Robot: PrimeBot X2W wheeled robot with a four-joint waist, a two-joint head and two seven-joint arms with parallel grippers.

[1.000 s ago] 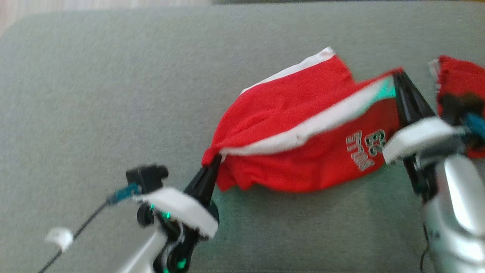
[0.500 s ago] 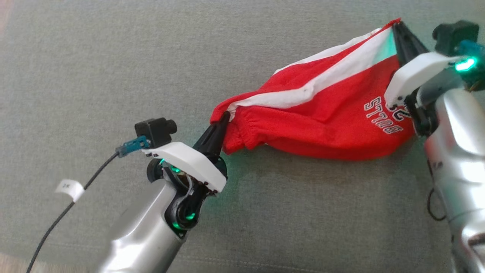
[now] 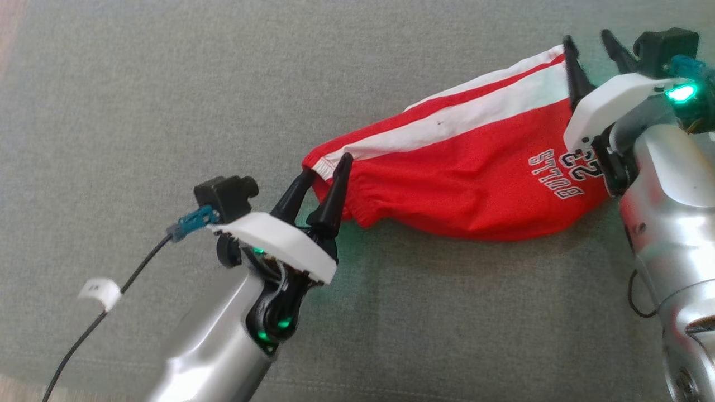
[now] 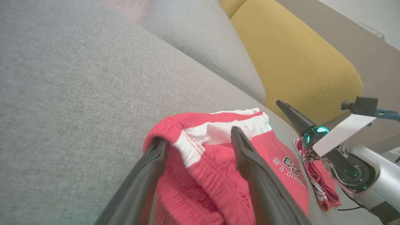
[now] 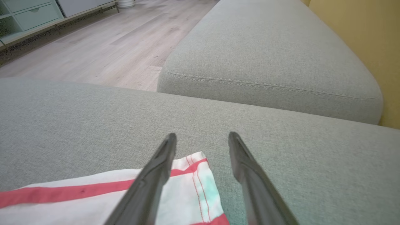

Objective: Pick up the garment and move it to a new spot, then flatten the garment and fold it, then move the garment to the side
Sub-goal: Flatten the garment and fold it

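Head view, count: one garment [image 3: 463, 184], two grippers with two dark fingers each, one cable [image 3: 84, 335] with one white tag [image 3: 99, 293].
Head view, garment: red, with two white bands along its far edge and lettering near its right end. It lies on the grey seat [image 3: 167, 100], stretched from lower left to upper right.
Head view, left gripper [image 3: 328, 166]: jaws wide, the garment's left end between the fingertips and not clamped. The forearm rises from the bottom edge and leans up and right.
Head view, right gripper [image 3: 586, 38]: jaws wide at the garment's far right corner, holding nothing. The forearm rises along the right edge.
Left wrist view, count: two own fingers, one garment, one yellow cushion [image 4: 297, 62], one second cloth [image 4: 318, 178].
Left wrist view, pose: the fingers are spread and straddle the garment's gathered hem. The second cloth, red and striped, lies below the right gripper.
Right wrist view, count: two own fingers, one garment corner, one second seat [image 5: 265, 56], one floor [image 5: 93, 47], one cabinet [image 5: 28, 12].
Right wrist view, pose: the fingers are spread and point across the seat. The white corner lies between them, partly under the left-hand one.
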